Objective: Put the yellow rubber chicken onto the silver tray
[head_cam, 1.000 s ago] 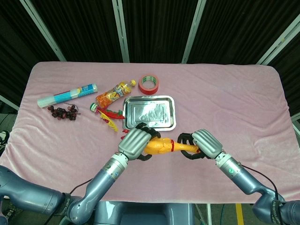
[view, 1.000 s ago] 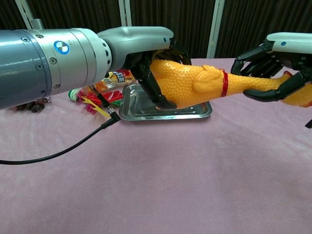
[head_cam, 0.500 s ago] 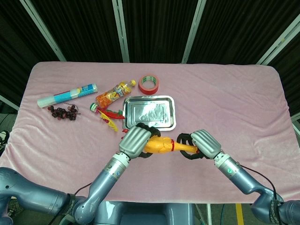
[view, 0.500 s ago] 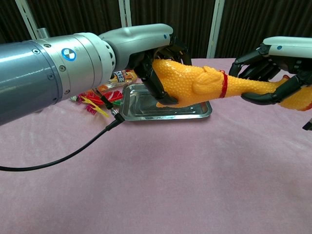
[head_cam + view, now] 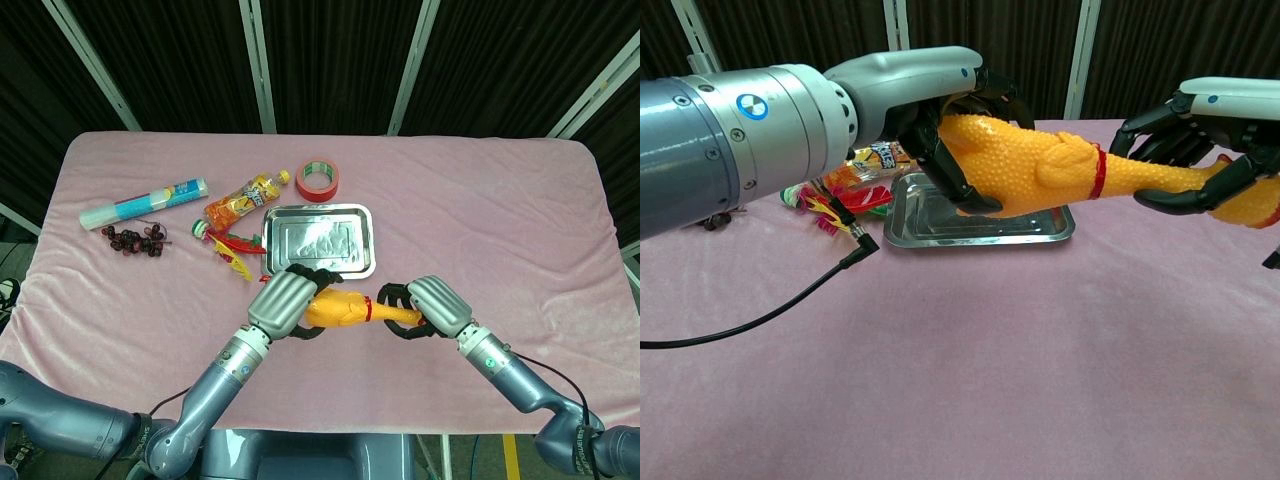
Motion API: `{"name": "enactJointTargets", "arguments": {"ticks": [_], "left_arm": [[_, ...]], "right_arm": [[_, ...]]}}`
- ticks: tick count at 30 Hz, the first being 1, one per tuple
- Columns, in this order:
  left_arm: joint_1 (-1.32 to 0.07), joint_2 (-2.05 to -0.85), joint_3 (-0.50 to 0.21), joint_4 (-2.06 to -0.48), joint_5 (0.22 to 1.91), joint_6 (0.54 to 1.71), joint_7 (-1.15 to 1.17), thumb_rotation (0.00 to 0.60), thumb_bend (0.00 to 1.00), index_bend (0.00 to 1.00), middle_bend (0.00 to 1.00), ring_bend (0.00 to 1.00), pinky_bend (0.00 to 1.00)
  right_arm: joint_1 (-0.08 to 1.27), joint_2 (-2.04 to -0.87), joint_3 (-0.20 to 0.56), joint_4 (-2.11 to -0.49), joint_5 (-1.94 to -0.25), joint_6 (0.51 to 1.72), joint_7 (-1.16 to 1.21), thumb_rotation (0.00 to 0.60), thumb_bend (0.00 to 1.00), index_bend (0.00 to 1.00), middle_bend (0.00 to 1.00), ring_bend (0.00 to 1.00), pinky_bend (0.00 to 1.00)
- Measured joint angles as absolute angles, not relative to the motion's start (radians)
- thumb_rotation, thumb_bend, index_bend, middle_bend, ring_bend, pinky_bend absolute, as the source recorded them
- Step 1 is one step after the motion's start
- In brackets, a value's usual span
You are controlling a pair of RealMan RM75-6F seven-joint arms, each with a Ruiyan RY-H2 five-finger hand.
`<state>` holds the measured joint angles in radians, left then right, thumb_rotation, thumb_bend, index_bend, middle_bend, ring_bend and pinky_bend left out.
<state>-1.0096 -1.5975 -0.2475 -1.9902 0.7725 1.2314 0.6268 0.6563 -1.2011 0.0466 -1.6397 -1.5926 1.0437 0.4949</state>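
The yellow rubber chicken (image 5: 345, 311) (image 5: 1040, 170), with a red band at its neck, hangs level above the pink cloth just in front of the silver tray (image 5: 318, 240) (image 5: 905, 228). My left hand (image 5: 285, 303) (image 5: 940, 110) grips its fat body end. My right hand (image 5: 428, 305) (image 5: 1200, 120) holds the neck and head end, fingers wrapped around it. The tray holds nothing.
Left of the tray lie an orange drink bottle (image 5: 241, 199), a red-yellow-green wrapper bundle (image 5: 225, 243), dark grapes (image 5: 135, 238) and a pale blue tube (image 5: 142, 202). A red tape roll (image 5: 318, 178) sits behind the tray. A black cable (image 5: 760, 310) trails from my left arm.
The left hand and the chicken's body end have shifted slightly left and up; the right hand has barely moved.
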Motion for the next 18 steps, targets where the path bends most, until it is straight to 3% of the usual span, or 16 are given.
{"name": "enactJointTargets", "arguments": {"ticks": [11,18], "left_arm": [[-1.002,-1.59,-0.251,-2.002,0.785,1.229,0.624,0.6,0.18,0.2,0.25,0.3,0.25],[-0.998,-1.592,-0.251,-2.005,0.796,1.226,0.617,0.6,0.18,0.37,0.31,0.31,0.25]], "right_arm": [[0.661,-1.207,0.048,-1.627,-1.585,1.032,0.499,0.6,0.72,1.0,0.76,0.71,0.78],[0.665,-1.217,0.049,-1.62,-1.581,1.023,0.489,0.6,0.72,1.0,0.76,0.71,0.78]]}}
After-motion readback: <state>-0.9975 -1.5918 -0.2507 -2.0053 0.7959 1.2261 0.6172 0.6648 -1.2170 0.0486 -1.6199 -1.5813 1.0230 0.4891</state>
